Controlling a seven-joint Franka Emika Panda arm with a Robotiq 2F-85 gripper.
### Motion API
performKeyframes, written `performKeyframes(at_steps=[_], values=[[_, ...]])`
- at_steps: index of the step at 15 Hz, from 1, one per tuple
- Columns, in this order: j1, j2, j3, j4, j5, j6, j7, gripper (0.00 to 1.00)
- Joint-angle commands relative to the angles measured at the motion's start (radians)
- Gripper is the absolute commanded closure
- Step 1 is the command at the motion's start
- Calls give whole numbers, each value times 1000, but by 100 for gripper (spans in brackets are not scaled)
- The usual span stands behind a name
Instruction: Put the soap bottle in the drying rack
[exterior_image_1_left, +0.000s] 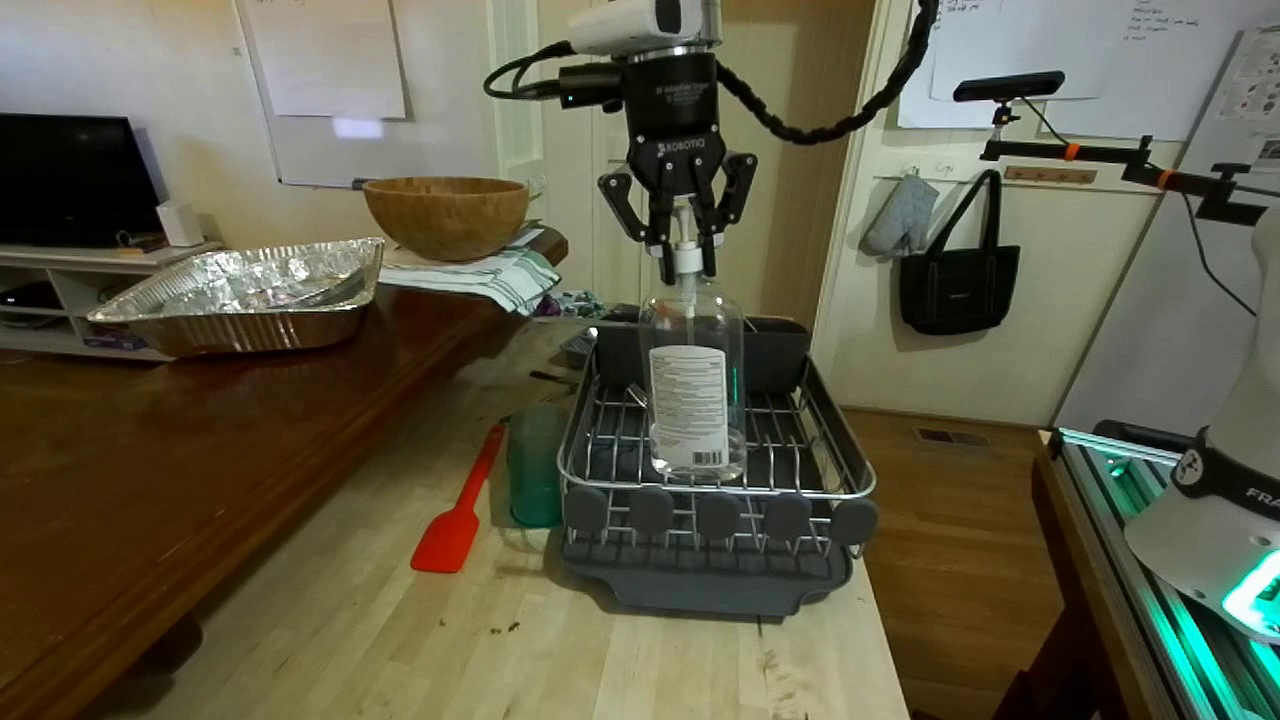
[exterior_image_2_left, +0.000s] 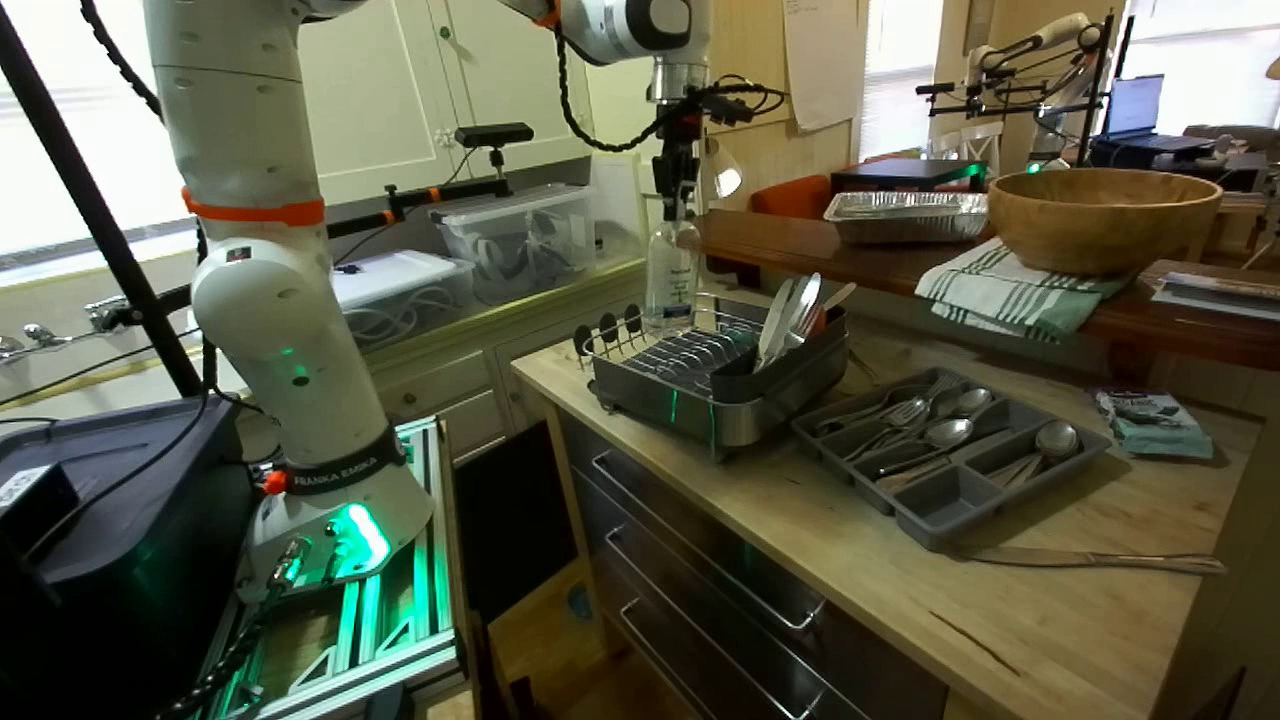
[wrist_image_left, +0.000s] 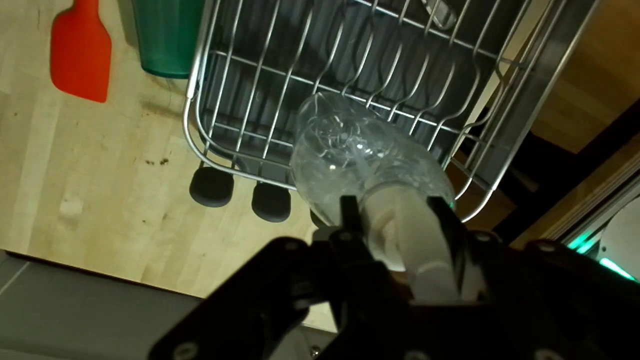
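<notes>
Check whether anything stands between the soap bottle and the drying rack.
Nothing visible does. The tool holds the soap bottle upright in or just above the drying rack; I cannot tell whether its base rests there.

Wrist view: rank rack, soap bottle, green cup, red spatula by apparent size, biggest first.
1. Rack
2. Soap bottle
Unranked: green cup and red spatula. Both are cut off by the top edge, and the parts showing look about alike.
</notes>
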Motion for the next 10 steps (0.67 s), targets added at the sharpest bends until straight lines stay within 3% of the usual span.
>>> performKeyframes(at_steps=[1,6,10], values=[[4,-35,2,-67,-35,50,-176,88],[30,-5,16,-73,-69,81,-292,88],[53,28,19,-63,-82,111,-252,88]])
